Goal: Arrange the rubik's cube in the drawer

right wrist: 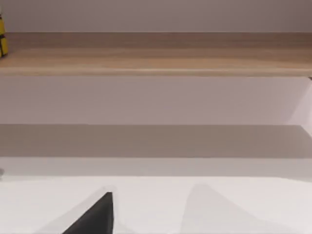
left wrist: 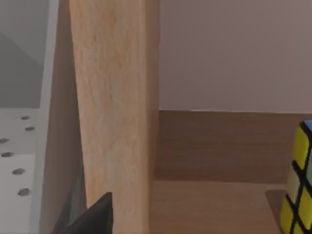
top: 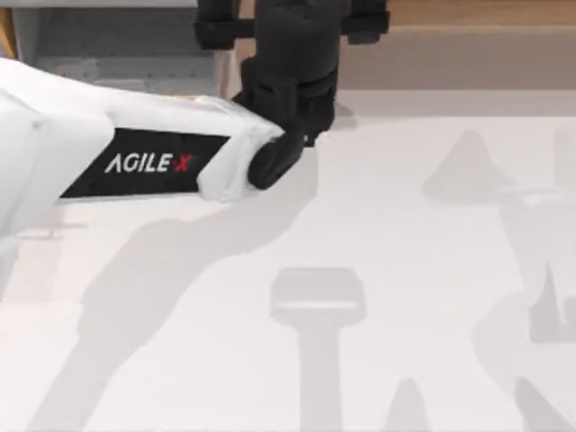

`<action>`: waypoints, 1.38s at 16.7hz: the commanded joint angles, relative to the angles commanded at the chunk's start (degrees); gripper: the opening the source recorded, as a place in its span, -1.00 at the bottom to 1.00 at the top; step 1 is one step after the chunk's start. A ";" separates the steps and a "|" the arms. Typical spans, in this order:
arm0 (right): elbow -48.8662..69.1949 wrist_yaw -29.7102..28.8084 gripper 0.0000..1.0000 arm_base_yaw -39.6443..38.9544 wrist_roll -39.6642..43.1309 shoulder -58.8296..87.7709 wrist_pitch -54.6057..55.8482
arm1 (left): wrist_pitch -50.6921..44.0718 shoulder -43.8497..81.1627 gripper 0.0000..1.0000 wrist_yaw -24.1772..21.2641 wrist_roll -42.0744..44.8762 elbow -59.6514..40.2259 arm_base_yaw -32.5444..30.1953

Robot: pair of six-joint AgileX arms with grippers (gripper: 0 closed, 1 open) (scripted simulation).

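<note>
The rubik's cube [left wrist: 300,183] stands on the tan wooden shelf [left wrist: 214,204], showing yellow and white black-gridded squares at the edge of the left wrist view. It also peeks in at the shelf's far end in the right wrist view [right wrist: 2,39]. The drawer [top: 117,45] lies at the back left, with a grey inside [left wrist: 19,165] and a light-wood panel [left wrist: 114,117]. My left gripper [top: 292,18] reaches to the table's back, close beside that panel, open and holding nothing; one dark fingertip [left wrist: 95,219] shows. My right gripper is open over bare table, one fingertip [right wrist: 95,217] in view.
The long wooden shelf [top: 450,13] runs along the back right, raised over a shadowed recess [right wrist: 156,141]. My left arm's white link [top: 135,162] crosses the table's left half. The white tabletop [top: 405,270] carries only arm shadows.
</note>
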State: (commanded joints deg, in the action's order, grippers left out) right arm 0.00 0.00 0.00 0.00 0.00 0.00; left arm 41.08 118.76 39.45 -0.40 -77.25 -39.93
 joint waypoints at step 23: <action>0.00 0.00 1.00 0.00 0.00 0.00 0.00 | -2.67 23.67 1.00 -0.56 1.11 -27.23 -1.74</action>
State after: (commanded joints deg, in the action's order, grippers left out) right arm 0.00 0.00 0.00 0.00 0.00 0.00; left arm 38.41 142.42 38.89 0.71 -104.48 -41.67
